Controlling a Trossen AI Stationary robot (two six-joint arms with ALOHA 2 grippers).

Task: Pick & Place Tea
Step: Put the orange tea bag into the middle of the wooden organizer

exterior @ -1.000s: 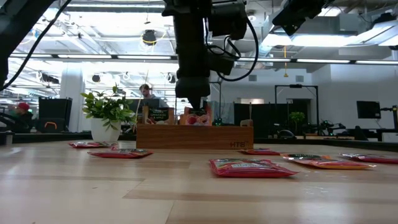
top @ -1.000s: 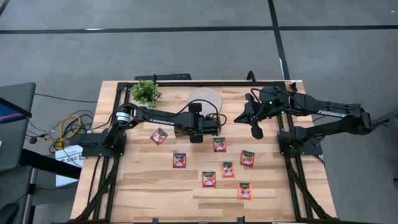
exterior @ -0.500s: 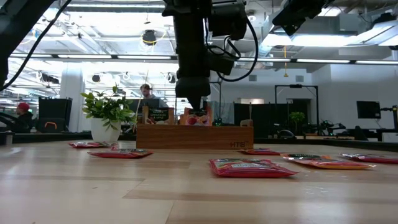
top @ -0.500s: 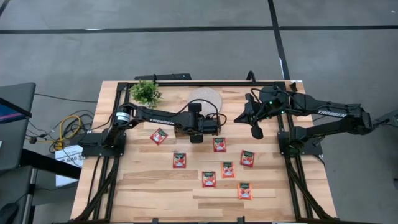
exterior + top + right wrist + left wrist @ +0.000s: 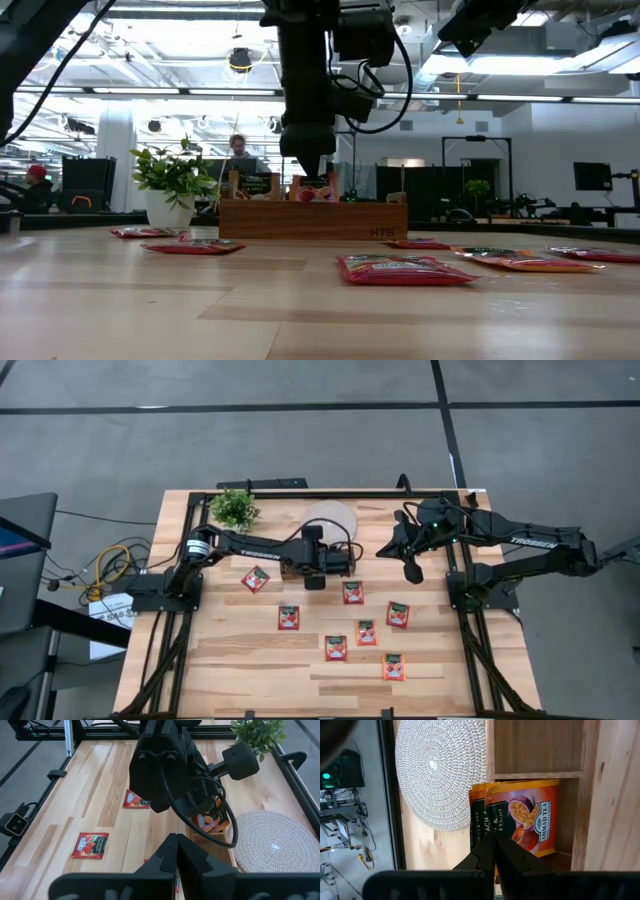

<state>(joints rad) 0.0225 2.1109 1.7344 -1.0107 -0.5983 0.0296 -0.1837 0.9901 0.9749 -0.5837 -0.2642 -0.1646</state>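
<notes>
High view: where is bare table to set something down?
Free: the near strip of the table and the patch between the potted plant and the leftmost sachet. Crowded: the sachets mid-table and the tray under the left gripper.

Wooden table [image 5: 240, 660], scattered red tea sachets [image 5: 335, 647], wooden tray [image 5: 312, 219], woven disc [image 5: 330, 517], potted plant [image 5: 234, 509]

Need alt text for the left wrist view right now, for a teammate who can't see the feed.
The left gripper, fingers shut, points into a compartment of the wooden tray where orange passion-fruit tea sachets stand on edge. The neighbouring compartment in view shows no sachets, and a round woven white disc lies on the table beside the tray.
</notes>
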